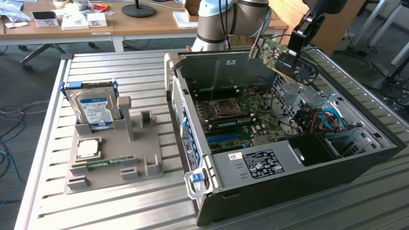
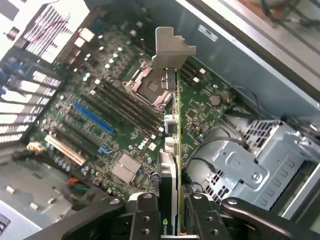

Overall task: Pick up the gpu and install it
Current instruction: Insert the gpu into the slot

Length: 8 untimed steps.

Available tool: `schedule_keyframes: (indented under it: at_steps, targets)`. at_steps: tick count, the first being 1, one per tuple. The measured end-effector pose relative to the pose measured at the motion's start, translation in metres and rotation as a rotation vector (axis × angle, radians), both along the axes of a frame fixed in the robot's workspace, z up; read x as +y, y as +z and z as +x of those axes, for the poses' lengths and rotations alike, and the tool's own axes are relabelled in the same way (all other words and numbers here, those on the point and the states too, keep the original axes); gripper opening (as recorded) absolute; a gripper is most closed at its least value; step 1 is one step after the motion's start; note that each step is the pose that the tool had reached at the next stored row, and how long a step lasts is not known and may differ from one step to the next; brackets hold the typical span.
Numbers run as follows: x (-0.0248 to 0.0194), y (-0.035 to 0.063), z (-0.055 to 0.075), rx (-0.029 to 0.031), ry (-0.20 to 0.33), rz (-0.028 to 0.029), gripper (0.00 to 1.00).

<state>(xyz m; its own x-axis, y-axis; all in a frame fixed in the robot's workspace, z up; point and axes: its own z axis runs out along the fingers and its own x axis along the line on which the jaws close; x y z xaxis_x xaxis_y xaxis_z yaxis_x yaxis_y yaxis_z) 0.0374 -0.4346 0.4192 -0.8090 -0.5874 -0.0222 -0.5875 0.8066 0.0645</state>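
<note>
**A:** Where's the gpu [image 1: 276,53] right now?

**B:** Off the bench [image 1: 128,206] and up in the air. The fingers [image 2: 145,217] are closed on its upper long edge, one against each face. It hangs tilted over the far corner of the open computer case [image 1: 307,184], on the exterior view's right.

**A:** Is it touching an edge anywhere?

**B:** Not that I can see. Its lower long edge sits above the case's rim, apart from the motherboard [image 1: 255,115]. In the wrist view the card is edge-on, with its metal bracket [image 2: 170,47] at the end away from the fingers. Below it lie the board and the CPU socket [image 2: 145,87].

**A:** How much room is there underneath?

**B:** The case lies on its side with the panel off, so the board faces upward, open. A long blue slot [image 2: 92,117] and a white slot [image 2: 65,149] lie side by side near the perforated rear wall.

**A:** Where is it tight?

**B:** The metal drive cage [image 2: 260,160] stands just beside the board, with dark cables trailing across to it. The labelled power supply [image 1: 255,163] takes up the near end.

**A:** And outside the case?

**B:** A grey holder [image 1: 108,158] sits on the exterior view's left, with a strip of bare bench between it and the case wall. A hard drive [image 1: 95,110] stands upright in it.
</note>
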Motion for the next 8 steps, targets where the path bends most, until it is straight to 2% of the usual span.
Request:
schedule_keyframes:
  at_steps: [8]
  targets:
    - [0.0000,-0.0004,0.0000,0.0000,0.138,0.0000,0.27]
